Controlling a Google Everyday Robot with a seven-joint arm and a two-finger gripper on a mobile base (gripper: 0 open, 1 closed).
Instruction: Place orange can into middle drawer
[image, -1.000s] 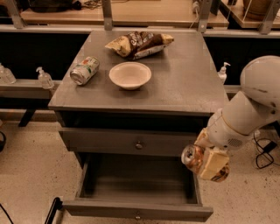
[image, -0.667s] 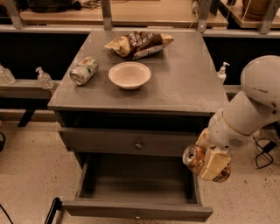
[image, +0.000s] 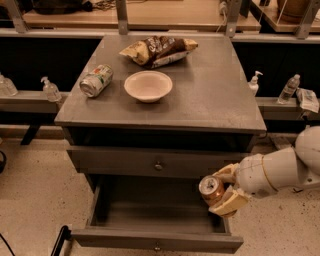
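Observation:
The orange can (image: 212, 189) is held in my gripper (image: 223, 190), lying on its side with a silver end facing the camera. It hangs above the right end of the open middle drawer (image: 155, 240), the lowest grey drawer of the cabinet, pulled out with a small round knob on its front. The gripper's cream fingers (image: 229, 201) close on the can from above and below. The arm (image: 280, 170) comes in from the right. The drawer's inside looks bare.
The closed drawer front (image: 158, 163) with a knob sits above the open one. On the cabinet top (image: 215, 95) lie a green-and-white can (image: 96, 80), a white bowl (image: 148, 85) and a chip bag (image: 159, 50). Bottles (image: 289, 89) stand on side ledges.
The arm has lowered and swung down to the right. The gripper with the can stays over the drawer's right end, a little lower than before.

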